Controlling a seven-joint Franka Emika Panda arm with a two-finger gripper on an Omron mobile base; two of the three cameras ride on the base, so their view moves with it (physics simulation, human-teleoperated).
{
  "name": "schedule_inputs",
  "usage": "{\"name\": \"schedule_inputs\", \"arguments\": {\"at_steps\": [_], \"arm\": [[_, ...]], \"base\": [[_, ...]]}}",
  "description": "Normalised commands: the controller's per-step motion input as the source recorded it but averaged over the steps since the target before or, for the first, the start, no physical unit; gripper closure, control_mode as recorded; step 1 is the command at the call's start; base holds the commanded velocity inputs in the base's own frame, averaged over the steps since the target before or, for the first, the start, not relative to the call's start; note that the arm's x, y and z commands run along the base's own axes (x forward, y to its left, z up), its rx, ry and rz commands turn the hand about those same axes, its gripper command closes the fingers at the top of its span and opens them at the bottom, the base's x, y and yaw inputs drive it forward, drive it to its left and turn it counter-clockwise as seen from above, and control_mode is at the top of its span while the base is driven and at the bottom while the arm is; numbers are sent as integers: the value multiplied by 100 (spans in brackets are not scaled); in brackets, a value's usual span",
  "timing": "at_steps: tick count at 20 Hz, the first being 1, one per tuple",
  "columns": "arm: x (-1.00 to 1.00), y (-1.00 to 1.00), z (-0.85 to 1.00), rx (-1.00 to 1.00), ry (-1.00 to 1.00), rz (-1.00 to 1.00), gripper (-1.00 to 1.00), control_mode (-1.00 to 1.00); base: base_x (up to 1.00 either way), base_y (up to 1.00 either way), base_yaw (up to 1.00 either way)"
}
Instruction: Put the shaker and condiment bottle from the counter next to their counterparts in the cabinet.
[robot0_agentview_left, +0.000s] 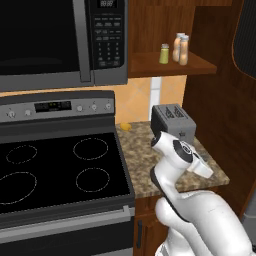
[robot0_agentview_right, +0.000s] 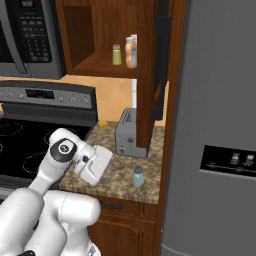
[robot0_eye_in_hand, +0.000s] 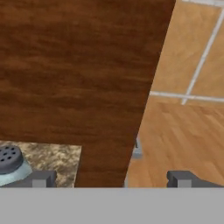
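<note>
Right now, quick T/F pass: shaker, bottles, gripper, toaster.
1. The shaker stands upright on the counter. True.
2. The gripper is shut on the shaker. False: the fingers are spread with nothing between them, and the shaker sits beside one fingertip in the hand view.
3. Two orange bottles stand on the cabinet shelf next to the yellow-green shaker. True.
4. The toaster sits on the stove. False: it is on the counter, right of the stove.
5. The cabinet is closed. False: it is open, the shelf exposed.
</note>
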Motion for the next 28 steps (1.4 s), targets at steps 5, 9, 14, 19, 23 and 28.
{"name": "schedule_inputs", "arguments": {"at_steps": [5, 9, 14, 19, 23, 28], "arm": [[25, -27, -45, 0, -5, -4, -100, -100], [27, -13, -29, 0, -2, 0, -100, -100], [37, 0, -22, 0, -1, 0, -100, -100], [34, -7, -28, 0, -4, 0, -100, -100], [33, -11, -29, 0, -3, 0, -100, -100], [32, -12, -25, 0, -3, 0, -100, -100]], "base": [[0, 0, 0], [0, 0, 0], [0, 0, 0], [0, 0, 0], [0, 0, 0], [0, 0, 0]]}}
